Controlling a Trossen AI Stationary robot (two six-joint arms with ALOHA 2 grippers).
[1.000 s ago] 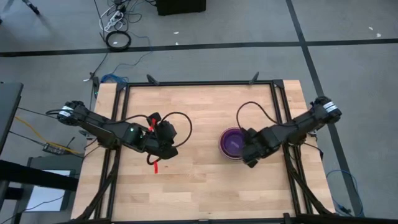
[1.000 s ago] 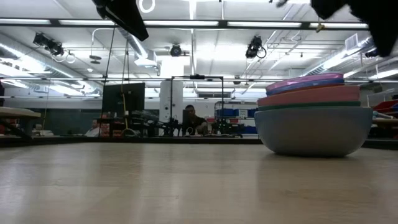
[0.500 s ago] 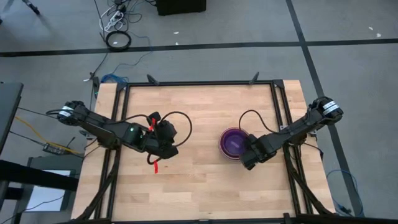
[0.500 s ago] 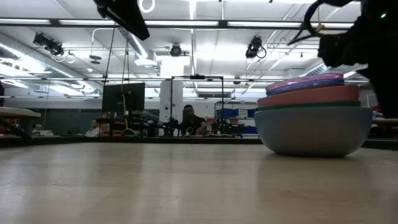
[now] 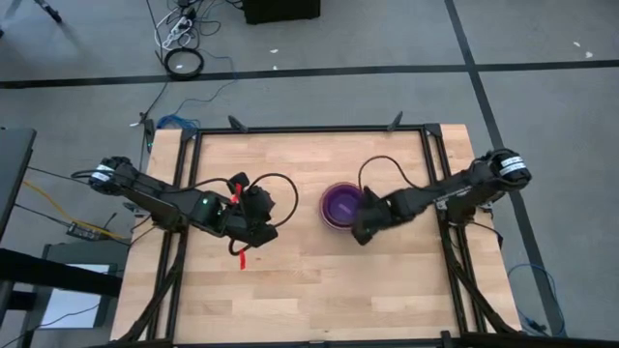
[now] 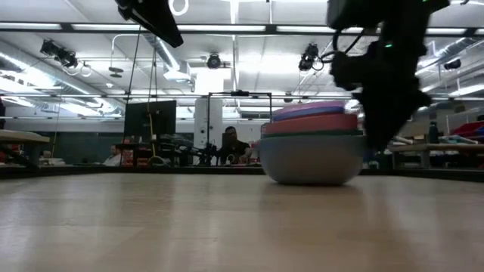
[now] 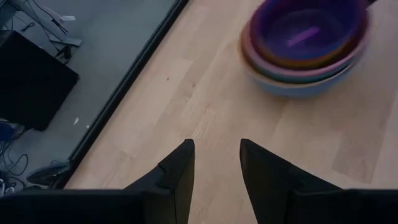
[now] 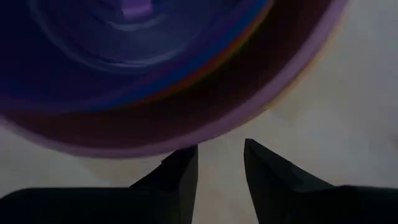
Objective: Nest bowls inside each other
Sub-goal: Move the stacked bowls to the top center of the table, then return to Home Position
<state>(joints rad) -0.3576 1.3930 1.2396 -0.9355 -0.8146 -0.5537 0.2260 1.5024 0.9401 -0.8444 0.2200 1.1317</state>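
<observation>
A nested stack of bowls (image 5: 338, 205) rests by its base on the wooden table, right of centre. A purple bowl lies innermost; pink and teal rims show above the pale blue-grey outer bowl (image 6: 311, 155). The left wrist view also shows the stack (image 7: 303, 43). My right gripper (image 5: 364, 229) stands low at the stack's near right side, open, with nothing between its fingers (image 8: 216, 152). My left gripper (image 5: 263, 224) hangs above the table left of centre, open and empty (image 7: 216, 162). My right gripper comes down steeply from above, its fingertips (image 8: 186, 155) right beside the outer wall of the stack (image 8: 186, 134), on the stack's near right side. The wall stays outside the finger gap. The stack stays upright on the table. Whether the fingertips touch the wall I cannot tell.
Bare wood lies between the two grippers and along the near edge. A black frame (image 5: 309, 129) borders the table's far and side edges. A red piece (image 5: 242, 257) hangs below my left arm. The room behind shows in the low view, with a person far off (image 6: 231, 143).
My right gripper has come down and gone toward the table's left, tipping more steeply downward. The bowl stack has slid along the table toward the left and a little toward the far edge, staying upright and nested.
</observation>
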